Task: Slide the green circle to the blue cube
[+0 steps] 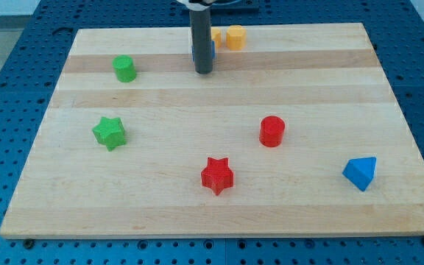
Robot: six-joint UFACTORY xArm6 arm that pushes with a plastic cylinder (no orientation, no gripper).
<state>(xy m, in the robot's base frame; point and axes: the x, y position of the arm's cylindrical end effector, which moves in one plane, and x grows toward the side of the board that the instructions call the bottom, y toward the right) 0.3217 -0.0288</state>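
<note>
Broadly, a wooden board [219,213] lies on a blue pegboard table [6,66]; the dark rod stands at the far middle, my tip [204,72] down, holding nothing, a blue block [194,50] hidden behind it; yellow blocks [235,36] sit just right; the green circle [124,68] rests well left; nearer lie a blue wedge [361,173], green star [110,132], red star [217,174] and red cylinder [271,131].

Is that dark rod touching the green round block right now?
Apart. The camera view shows bare wood between my tip and the green round block, which sits well off toward the view's left.
</note>
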